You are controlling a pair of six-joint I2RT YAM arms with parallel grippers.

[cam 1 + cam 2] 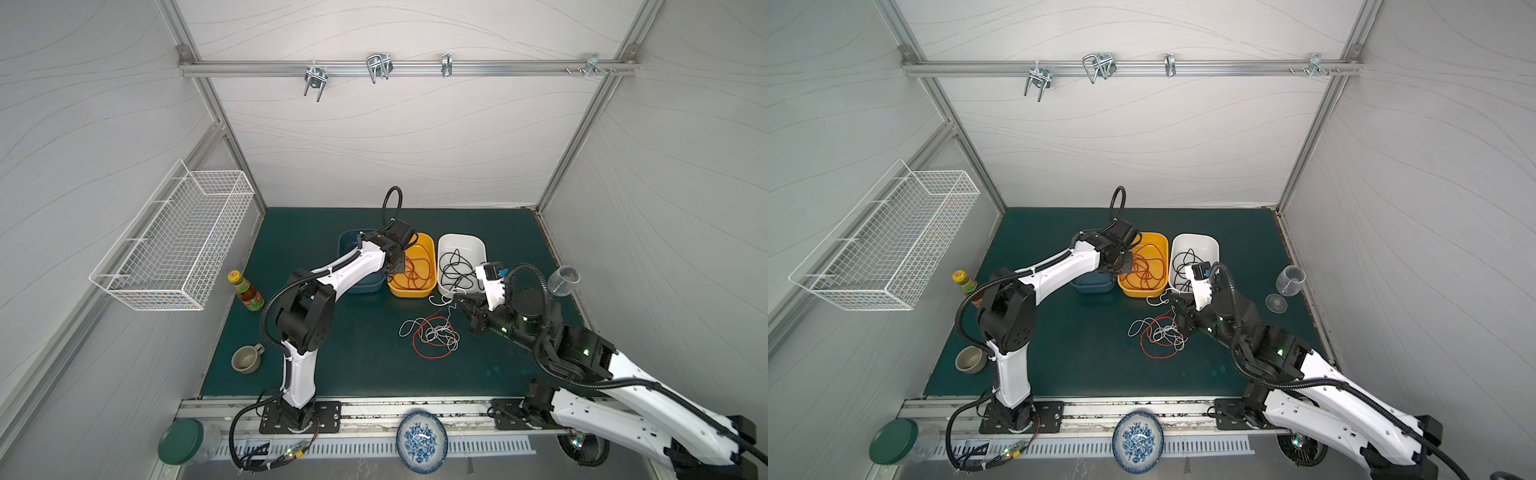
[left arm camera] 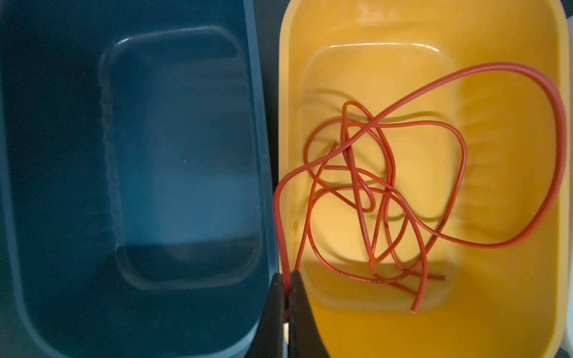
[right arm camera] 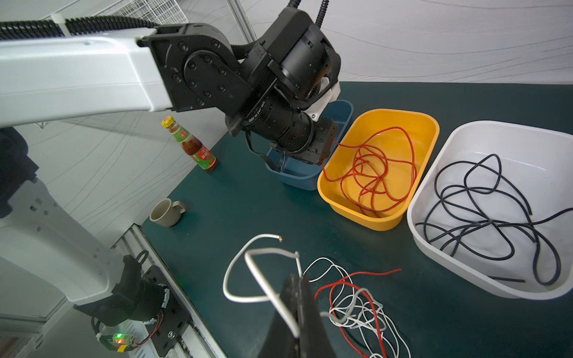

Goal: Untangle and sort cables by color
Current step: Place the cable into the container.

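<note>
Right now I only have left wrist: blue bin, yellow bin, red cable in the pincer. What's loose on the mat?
Observer: A tangle of white cables with one loose red cable through it, on the mat in front of the yellow bin.
Operator: Right pincer?
Observer: Right pincer is shut on a white cable, beside that tangle.
Operator: Black ones?
Observer: Black cables lie in the white bin, next to the yellow one.

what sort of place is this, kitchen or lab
Probably a robot lab test cell: panel walls on an aluminium frame, a left arm and right arm bolted to a front rail, beside a green mat.
</note>
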